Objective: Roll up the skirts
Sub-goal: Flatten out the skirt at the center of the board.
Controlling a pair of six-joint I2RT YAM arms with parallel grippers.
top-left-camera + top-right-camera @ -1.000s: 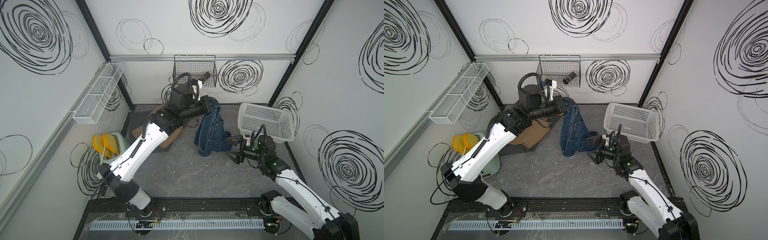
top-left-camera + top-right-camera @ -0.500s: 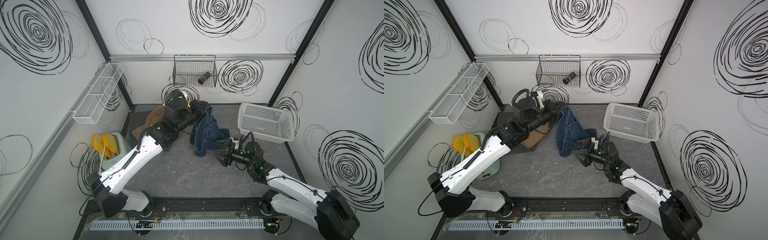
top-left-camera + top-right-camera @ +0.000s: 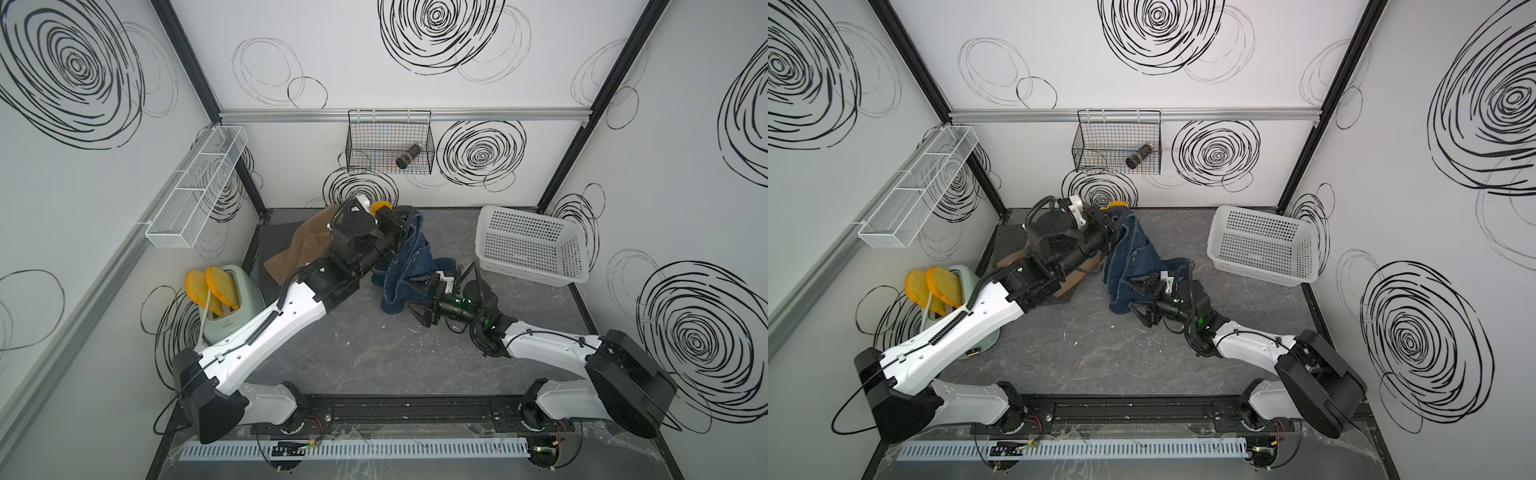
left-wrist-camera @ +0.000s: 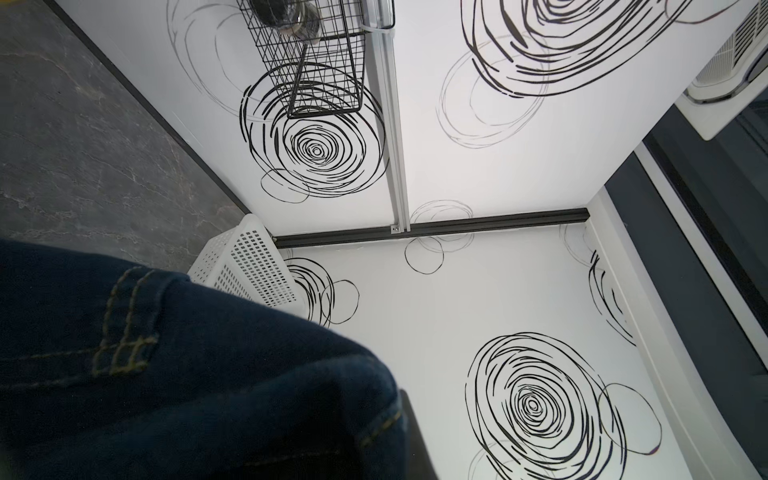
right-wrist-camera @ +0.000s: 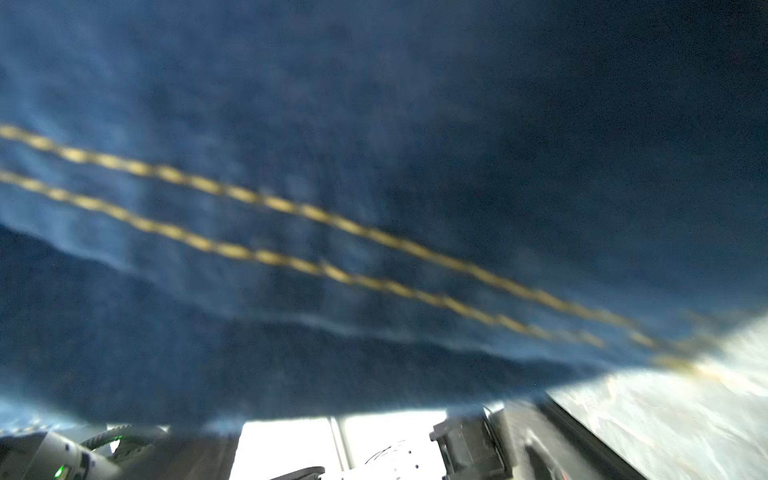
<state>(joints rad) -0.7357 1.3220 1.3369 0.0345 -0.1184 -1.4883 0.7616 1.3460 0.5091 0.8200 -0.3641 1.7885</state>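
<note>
2 skirts in view. 1 dark blue denim skirt w/ yellow stitching is near the back-centre of the table. Its top is pinched in the closed left gripper, raised off the surface, & the cloth drapes down to a crumpled heap on the tabletop. The right gripper sits low at the skirt's lower edge w/ jaws spread apart; can't tell if cloth lies btwn them. 1 tan-brown skirt lies bunched behind the left arm, just beside the denim. Farther out: 1 white plastic basket on the table's right side, near the denim but apart. 1 green toaster w/ 2 orange slices at left. 1 black wire basket on the back wall holds 1 dark cylinder. 1 white wire shelf on the left wall.
</note>
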